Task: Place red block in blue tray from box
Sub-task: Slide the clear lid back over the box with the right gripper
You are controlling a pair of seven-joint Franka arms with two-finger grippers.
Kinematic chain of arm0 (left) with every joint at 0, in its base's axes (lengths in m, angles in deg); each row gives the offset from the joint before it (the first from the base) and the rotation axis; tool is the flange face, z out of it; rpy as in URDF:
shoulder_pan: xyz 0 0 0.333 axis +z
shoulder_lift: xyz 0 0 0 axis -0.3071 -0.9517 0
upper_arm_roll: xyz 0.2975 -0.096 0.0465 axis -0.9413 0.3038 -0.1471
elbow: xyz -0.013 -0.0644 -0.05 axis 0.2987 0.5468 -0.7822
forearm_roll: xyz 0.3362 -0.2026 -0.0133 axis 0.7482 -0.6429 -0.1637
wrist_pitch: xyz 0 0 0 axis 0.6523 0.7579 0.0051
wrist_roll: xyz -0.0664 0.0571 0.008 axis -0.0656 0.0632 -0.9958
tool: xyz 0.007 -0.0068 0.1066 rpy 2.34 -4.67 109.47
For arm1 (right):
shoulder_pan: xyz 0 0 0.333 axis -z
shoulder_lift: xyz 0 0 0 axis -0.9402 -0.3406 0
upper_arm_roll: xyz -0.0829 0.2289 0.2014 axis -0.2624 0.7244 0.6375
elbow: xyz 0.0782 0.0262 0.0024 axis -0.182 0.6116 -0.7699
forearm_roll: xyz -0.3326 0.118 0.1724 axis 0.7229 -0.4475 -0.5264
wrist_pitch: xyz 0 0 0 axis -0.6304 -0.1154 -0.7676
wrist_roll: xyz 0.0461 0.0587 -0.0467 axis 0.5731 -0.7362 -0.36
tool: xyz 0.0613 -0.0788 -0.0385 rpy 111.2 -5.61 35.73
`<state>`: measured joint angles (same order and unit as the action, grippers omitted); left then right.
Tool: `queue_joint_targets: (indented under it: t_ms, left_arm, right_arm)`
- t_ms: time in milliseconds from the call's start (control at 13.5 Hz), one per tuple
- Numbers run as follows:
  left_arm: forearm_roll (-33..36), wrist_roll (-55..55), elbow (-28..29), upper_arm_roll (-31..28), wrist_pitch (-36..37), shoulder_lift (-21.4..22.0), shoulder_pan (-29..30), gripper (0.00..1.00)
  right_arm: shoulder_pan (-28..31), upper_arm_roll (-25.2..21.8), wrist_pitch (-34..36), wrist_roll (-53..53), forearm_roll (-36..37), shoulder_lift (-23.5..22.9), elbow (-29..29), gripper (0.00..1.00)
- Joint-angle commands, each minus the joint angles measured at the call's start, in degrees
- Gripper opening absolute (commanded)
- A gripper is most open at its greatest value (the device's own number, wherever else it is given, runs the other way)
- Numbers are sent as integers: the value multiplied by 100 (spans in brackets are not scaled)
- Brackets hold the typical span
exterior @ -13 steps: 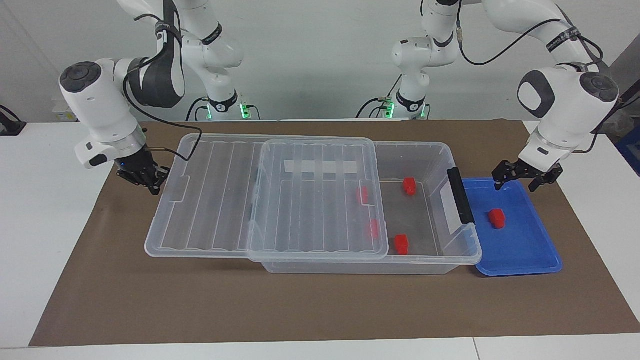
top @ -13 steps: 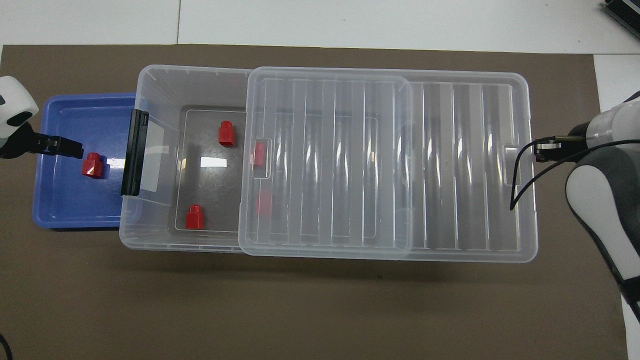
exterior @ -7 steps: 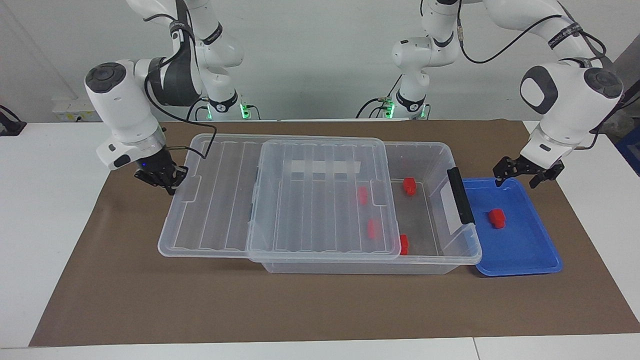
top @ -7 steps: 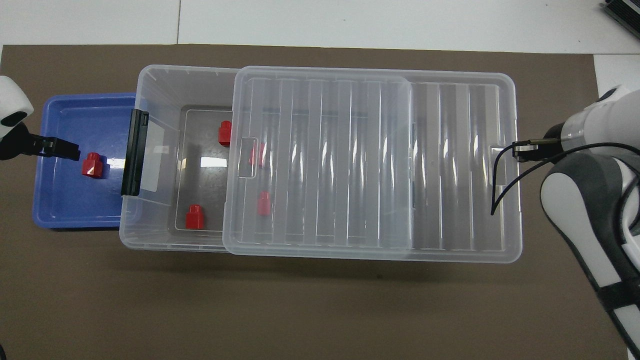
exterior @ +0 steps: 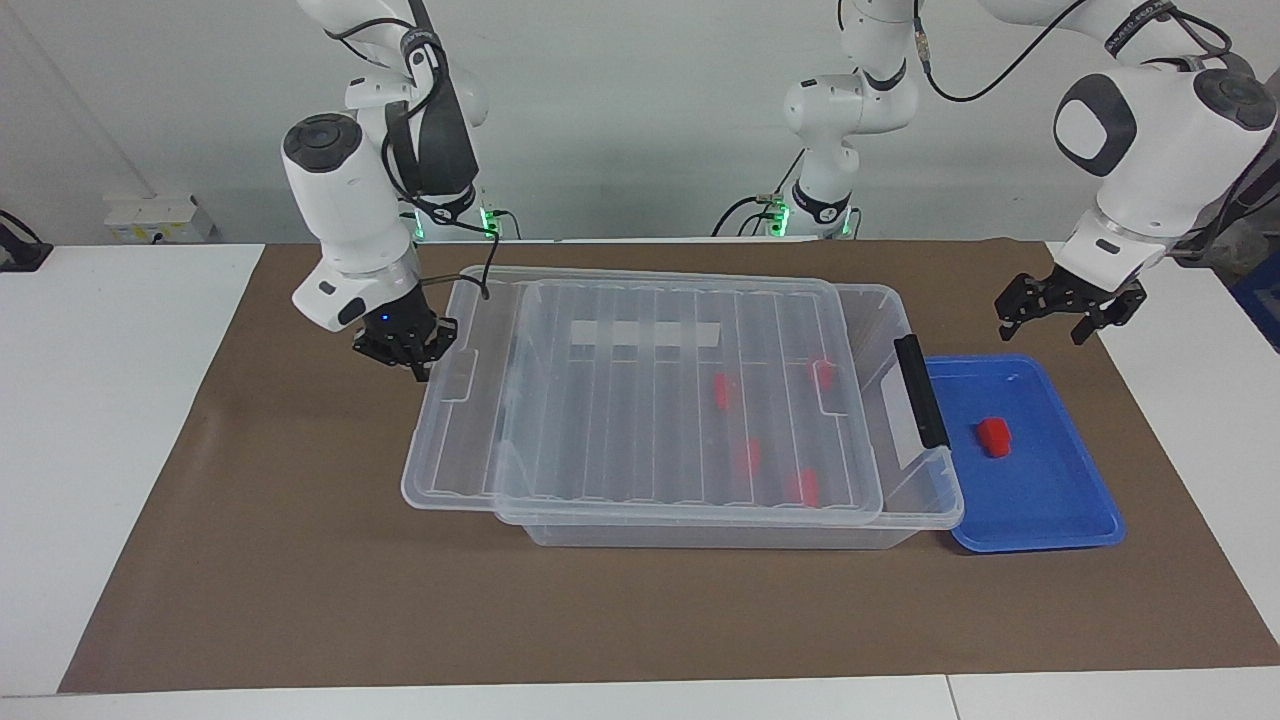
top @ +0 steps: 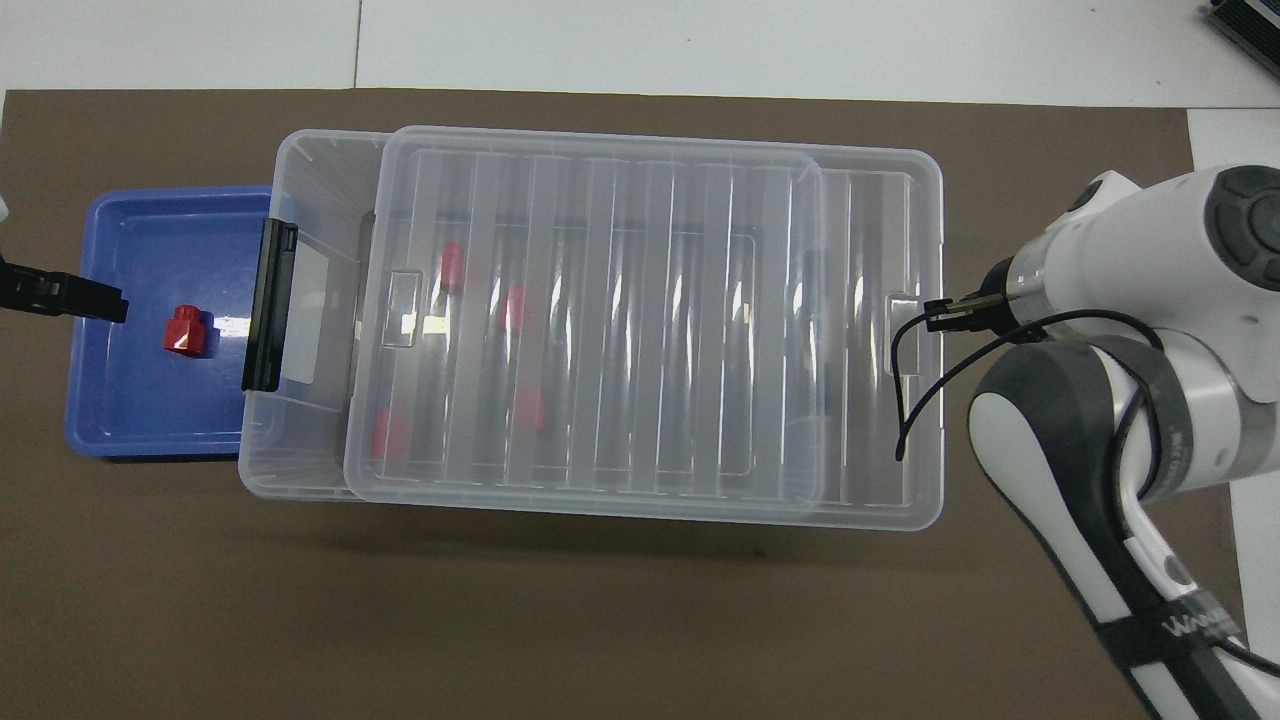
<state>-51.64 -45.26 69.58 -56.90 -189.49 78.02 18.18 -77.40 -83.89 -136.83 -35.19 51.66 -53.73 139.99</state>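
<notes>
- Fingers of the right gripper (exterior: 412,352) are pinched together at the edge of the lid (exterior: 640,390), at the right arm's end of the table; whether they clamp the lid's rim or only press against it I cannot tell.
- Fingers of the left gripper (exterior: 1065,310) are spread apart with nothing between them, hanging in the air over the mat (exterior: 250,560) just past the blue tray's (exterior: 1060,520) rim.
- One red block (exterior: 993,436) lies in the blue tray, alone, clear of the rims.
- Four more red blocks (exterior: 800,487) sit on the floor of the box (exterior: 900,500), all seen through the clear lid, which covers most of the box and leaves a strip open by the black latch handle (exterior: 920,390).
- Handling, as a judgement: a block looks light, hard and rigid, with smooth plastic faces that could slip. The flat sides of the wider lower part seem the best place to pinch, not the narrower stepped top.
- The lid looks thin, wide and somewhat flexible, so a hold at one rim may let it sag or skew; it slides more easily than it lifts.
- The box is stiff and light enough to shift if the lid drags on it.
</notes>
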Motion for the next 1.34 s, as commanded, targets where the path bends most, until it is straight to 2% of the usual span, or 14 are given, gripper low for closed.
queue_joint_targets:
  t_ms: [0, 297, 445, 668, 890, 1261]
  left_arm:
    - [-49, 6, -187, -54, 376, 27, -73, 100]
    - [-234, 15, -530, -63, 692, -35, -73, 100]
    - [-234, 15, -513, -63, 728, 9, -64, 100]
    - [-181, 15, -478, -90, 983, 245, -56, 100]
    - [-172, 6, -521, -107, 1062, 369, -38, 100]
    - [-172, -11, -381, -90, 1053, 528, 6, 100]
  right_arm:
    - [-296, 16, -138, 489, -170, 219, 250, 0]
    - [-551, 16, -287, 676, -294, 219, 356, 0]
    - [-596, 7, -296, 606, -294, 210, 321, 0]
    - [-316, -28, -296, 588, -276, 114, -101, 0]
    - [36, -20, -261, 667, -285, 254, 337, 0]
    - [-156, -11, -489, 667, -294, 210, 496, 0]
